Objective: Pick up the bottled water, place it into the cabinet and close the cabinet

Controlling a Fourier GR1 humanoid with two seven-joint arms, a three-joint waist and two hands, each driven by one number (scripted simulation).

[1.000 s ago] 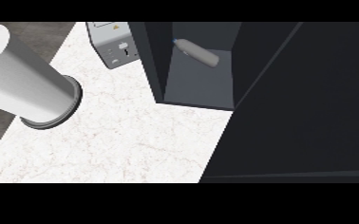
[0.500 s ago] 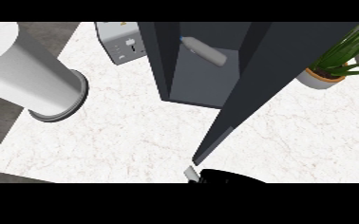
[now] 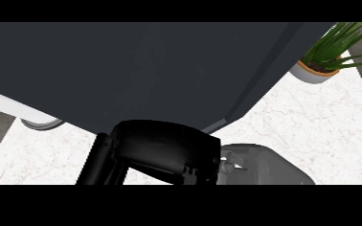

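Right hand (image 3: 159,151) is being seen at the lower edge of the head view, its black back turned to the camera; whether the fingers are spread or curled cannot be told. Directly at 12 o'clock from it, and seemingly touching, the dark cabinet door (image 3: 141,72) is being presented as a broad panel filling most of the view. The bottled water is not being shown; it is judged to be hidden behind that door. A potted plant (image 3: 326,57) is standing at 2 o'clock on the counter (image 3: 304,115).
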